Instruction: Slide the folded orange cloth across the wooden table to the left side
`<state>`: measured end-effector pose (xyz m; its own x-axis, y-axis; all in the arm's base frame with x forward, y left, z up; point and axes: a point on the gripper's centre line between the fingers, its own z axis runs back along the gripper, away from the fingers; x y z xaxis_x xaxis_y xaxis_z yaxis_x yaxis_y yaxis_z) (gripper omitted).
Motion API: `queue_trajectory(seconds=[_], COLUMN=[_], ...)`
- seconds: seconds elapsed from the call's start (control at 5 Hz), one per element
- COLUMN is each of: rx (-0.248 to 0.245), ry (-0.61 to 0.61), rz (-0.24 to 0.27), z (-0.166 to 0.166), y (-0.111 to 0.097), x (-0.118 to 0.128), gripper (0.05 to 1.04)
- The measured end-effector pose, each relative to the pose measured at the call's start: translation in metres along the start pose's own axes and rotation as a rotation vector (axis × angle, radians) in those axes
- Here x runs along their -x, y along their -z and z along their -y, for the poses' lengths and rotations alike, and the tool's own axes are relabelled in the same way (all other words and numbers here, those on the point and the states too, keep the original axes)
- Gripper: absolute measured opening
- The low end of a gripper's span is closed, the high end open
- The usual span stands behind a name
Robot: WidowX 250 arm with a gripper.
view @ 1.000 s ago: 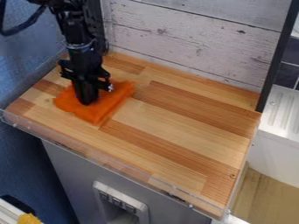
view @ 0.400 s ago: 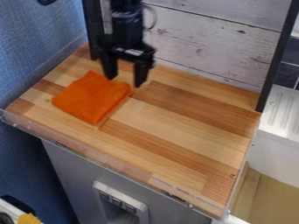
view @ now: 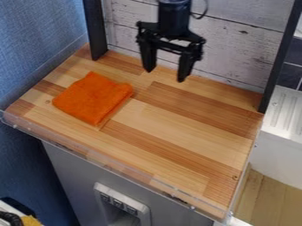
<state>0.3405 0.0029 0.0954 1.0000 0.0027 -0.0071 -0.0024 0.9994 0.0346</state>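
Observation:
The black gripper (view: 165,74) hangs at the top centre of the camera view, in front of the whitewashed plank wall. Its two fingers are spread wide, with nothing between them. Down and to the left of it, an orange cloth (view: 92,98) lies folded in a rough square on the left part of the wooden counter (view: 183,126). Gripper and cloth stand apart.
The plank wall (view: 236,53) closes off the back between two dark posts. A clear low rim (view: 106,164) runs along the front edge. At the right is a white sink unit (view: 286,110), and a blue wall (view: 35,39) stands left.
The gripper was down on the cloth, then rose off it and moved right, its fingers now apart. The cloth stayed on the counter, lying flatter.

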Motion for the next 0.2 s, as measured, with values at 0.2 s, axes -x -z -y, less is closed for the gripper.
queue_trajectory(seconds=[0.2], rx=[0.007], ry=[-0.001], rz=[0.032], z=[0.0219], y=[-0.0161], x=[-0.0093], gripper=[0.999])
